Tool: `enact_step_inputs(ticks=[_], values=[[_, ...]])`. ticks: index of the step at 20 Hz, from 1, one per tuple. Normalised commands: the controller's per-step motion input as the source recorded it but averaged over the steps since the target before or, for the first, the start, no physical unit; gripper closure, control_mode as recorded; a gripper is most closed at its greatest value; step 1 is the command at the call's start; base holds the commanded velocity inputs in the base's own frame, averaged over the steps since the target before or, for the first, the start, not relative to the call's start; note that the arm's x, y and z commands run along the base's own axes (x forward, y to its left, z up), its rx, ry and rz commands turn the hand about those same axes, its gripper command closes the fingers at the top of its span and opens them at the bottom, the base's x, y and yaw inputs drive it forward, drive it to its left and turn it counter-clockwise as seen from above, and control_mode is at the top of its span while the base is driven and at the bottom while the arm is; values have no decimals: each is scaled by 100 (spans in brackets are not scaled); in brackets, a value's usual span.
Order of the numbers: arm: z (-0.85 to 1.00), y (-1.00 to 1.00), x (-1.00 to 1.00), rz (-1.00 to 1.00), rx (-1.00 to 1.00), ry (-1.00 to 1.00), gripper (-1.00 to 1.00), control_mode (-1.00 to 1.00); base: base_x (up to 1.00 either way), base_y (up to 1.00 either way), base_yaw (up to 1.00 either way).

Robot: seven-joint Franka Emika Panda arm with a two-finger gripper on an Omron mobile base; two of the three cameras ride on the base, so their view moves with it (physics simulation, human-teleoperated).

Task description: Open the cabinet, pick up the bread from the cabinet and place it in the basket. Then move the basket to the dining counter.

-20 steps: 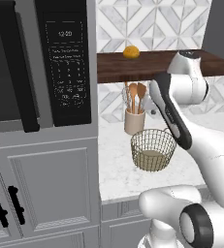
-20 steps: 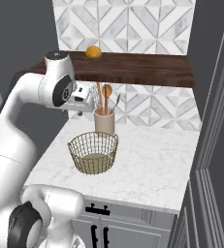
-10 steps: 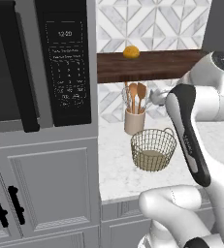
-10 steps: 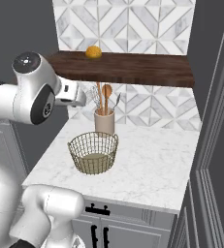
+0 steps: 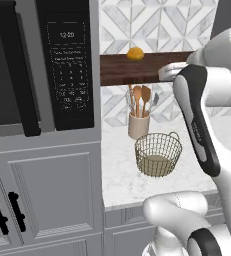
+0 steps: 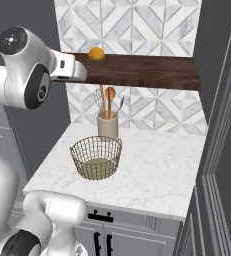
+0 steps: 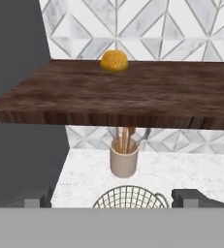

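A beige utensil cup (image 5: 138, 125) stands below a dark wooden shelf (image 6: 152, 72).

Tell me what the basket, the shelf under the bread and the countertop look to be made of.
Basket: thin tan-gold wire mesh, see-through, with a thicker rim, so likely metal. Shelf: dark brown wood, matte, with grain streaks. Countertop: white stone, marble-like with faint grey speckles. The bread is golden-yellow with a finely pebbled crust.

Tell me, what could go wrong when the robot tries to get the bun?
The bread is round and sits loose on the shelf, so a nudge from the gripper might roll it back or off the edge. The shelf's front edge is close ahead; the hand could bump it. A dropped bun may miss the basket.
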Motion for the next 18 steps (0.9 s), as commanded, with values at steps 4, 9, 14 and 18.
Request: enact_step_inputs(ticks=[4, 9, 14, 18], values=[[30, 2, 62, -2, 0, -1, -100, -100, 0, 0, 0], [6, 0, 70, 0, 0, 0, -100, -100, 0, 0, 0], [0, 0, 69, 0, 0, 1, -100, -100, 0, 0, 0], [0, 9, 69, 0, 0, 9, -100, -100, 0, 0, 0]])
